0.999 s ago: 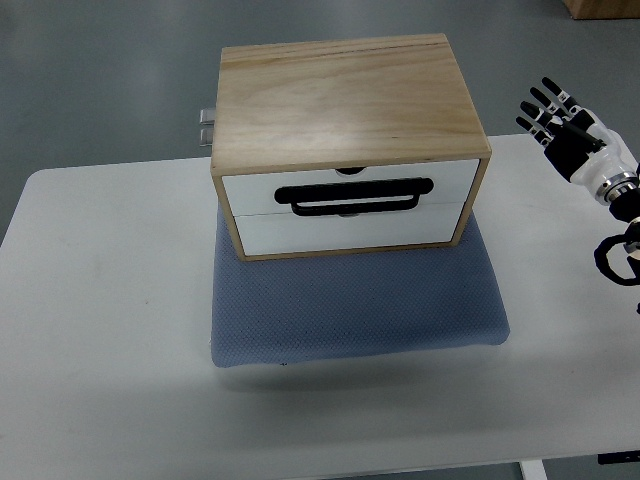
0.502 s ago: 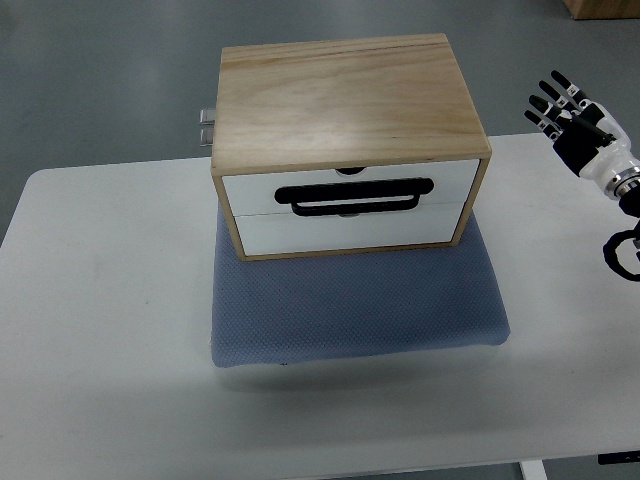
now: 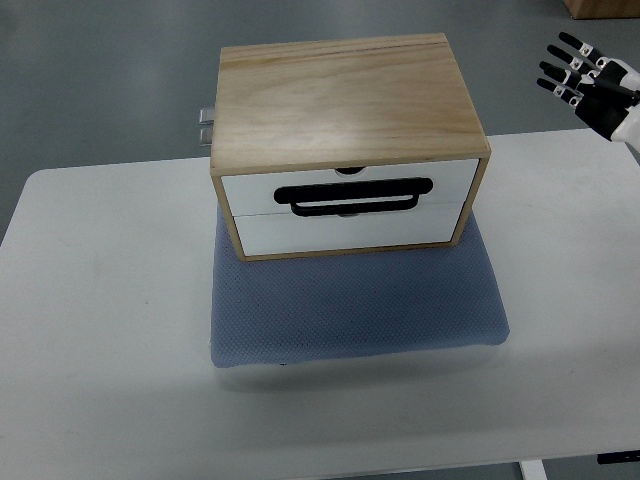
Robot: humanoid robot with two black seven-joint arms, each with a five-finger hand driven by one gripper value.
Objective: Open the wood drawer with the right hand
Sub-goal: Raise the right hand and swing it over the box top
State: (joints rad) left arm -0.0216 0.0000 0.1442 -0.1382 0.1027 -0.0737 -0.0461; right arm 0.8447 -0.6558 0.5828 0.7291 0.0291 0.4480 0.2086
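Since a moment ago we have drawn our right hand up and away, right of the wood drawer box, fingers spread, holding nothing. Both white drawers sit shut, box resting on the blue mat.

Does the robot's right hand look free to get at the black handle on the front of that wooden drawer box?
Probably yes. The right hand is open and holds nothing, off by the picture's top right corner, well away from the black handle on the wooden drawer box. Nothing stands in front of the drawers; only the blue mat lies there.
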